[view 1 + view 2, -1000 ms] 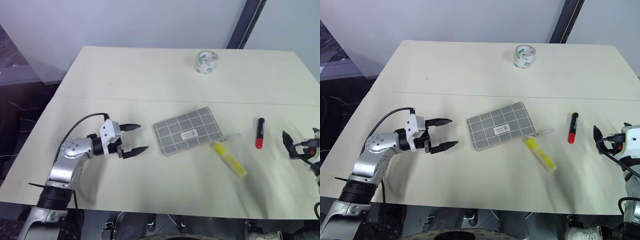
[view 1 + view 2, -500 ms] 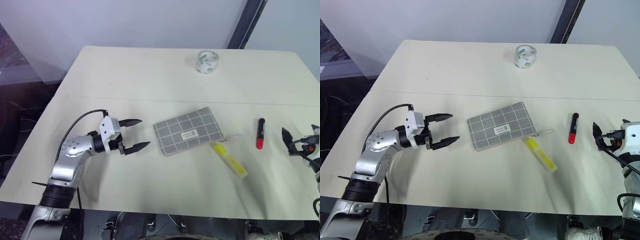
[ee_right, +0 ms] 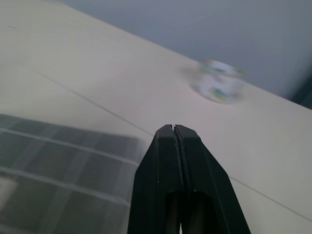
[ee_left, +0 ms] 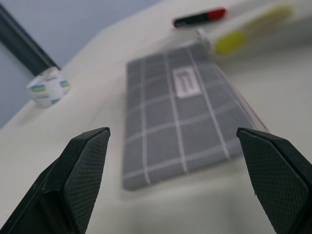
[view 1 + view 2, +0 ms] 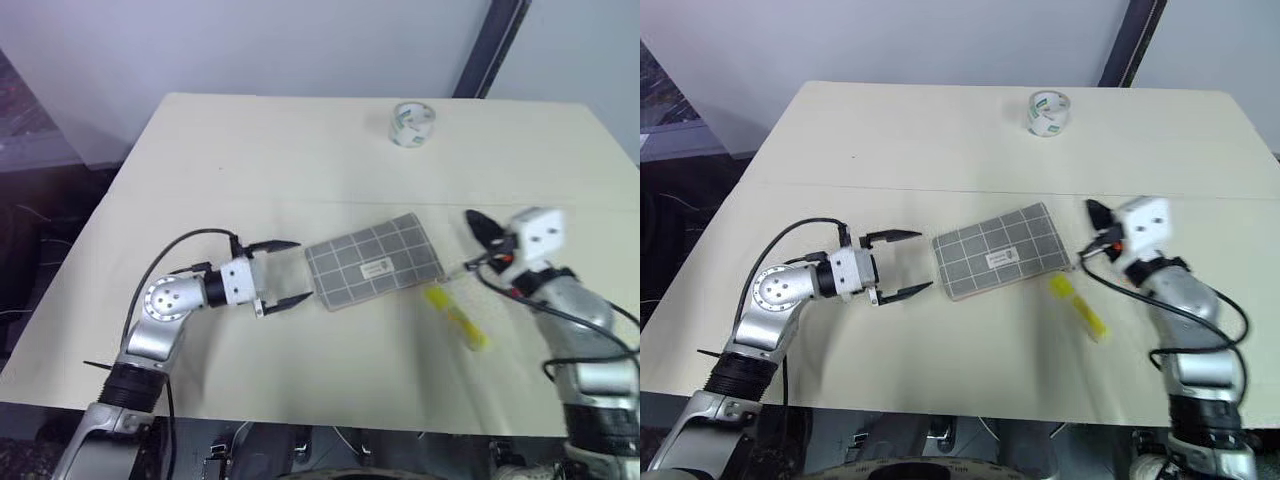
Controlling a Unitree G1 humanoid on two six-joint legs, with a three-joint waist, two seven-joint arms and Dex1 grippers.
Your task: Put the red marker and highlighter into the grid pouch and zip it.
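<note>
Head views: the grid pouch (image 5: 374,264) lies flat near the middle of the cream desk (image 5: 300,150), with the highlighter (image 5: 456,317) just beside its right end. A tape roll (image 5: 412,123) stands well apart at the far edge. The left end effector (image 5: 281,272) hovers just left of the pouch, fingers spread and empty. The right end effector (image 5: 1096,214) sits near the pouch's right end.

Left wrist view: beyond the pouch (image 4: 183,114) lie the highlighter (image 4: 251,29) and the red marker (image 4: 200,17).

Right wrist view: the right end effector (image 3: 175,129) is clenched, grasping nothing, above the pouch's edge (image 3: 58,180).
</note>
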